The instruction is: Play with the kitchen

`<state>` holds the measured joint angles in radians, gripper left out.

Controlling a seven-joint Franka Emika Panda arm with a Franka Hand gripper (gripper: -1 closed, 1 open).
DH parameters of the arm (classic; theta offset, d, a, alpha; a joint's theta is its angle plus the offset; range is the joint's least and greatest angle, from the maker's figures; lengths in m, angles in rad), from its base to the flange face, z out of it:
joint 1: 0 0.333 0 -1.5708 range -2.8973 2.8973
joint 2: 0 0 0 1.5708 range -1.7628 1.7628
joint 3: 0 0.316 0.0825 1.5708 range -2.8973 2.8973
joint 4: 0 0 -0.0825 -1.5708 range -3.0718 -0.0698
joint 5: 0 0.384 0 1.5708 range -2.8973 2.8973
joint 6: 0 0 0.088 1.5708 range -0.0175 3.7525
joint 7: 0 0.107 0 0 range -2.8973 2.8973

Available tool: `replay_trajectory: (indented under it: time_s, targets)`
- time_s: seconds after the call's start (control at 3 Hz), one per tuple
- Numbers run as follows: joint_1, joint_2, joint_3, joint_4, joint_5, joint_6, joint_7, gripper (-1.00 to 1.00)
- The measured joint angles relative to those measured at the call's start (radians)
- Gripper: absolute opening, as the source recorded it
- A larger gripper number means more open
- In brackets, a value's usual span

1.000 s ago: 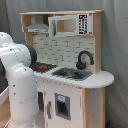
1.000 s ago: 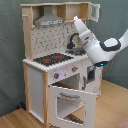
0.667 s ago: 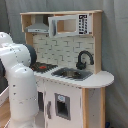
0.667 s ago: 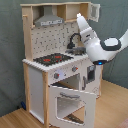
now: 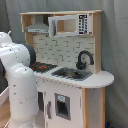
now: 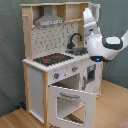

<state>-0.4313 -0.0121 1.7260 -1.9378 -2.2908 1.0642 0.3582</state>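
The kitchen [image 5: 70,65] is a tall white and light-wood toy with a grey hood [image 5: 39,26], a black faucet [image 5: 84,59], a grey sink [image 5: 72,74] and a red-ringed hob [image 5: 43,66]. In the second exterior view the kitchen [image 6: 55,60] shows its pegboard back [image 6: 56,37], and its windowed oven door [image 6: 72,102] hangs open, swung out sideways. My white arm [image 6: 102,45] hovers beside the sink end, with one link [image 6: 89,17] rising to the top shelf. In the first exterior view the arm [image 5: 17,85] fills the left and hides the oven. The gripper shows only in the second exterior view, at the top shelf's right end.
A white lower door with a dark panel [image 5: 62,106] is shut at the front. A microwave-style box [image 5: 70,25] sits on the top shelf. A grey curtain [image 6: 10,60] hangs behind, and the floor is wood [image 6: 110,107].
In the second exterior view, the arm's upright link has shifted a little to the right along the top shelf. The kitchen and its oven door have not moved.
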Motion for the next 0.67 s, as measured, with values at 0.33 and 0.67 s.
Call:
replay_trajectory:
  time_s: [0.33,0.67]
  targets:
    - [0.000,0.000,0.006,0.015,0.000,-0.119,0.005,1.00]
    - [-0.001,0.006,0.006,0.023,0.000,-0.227,0.016,1.00]
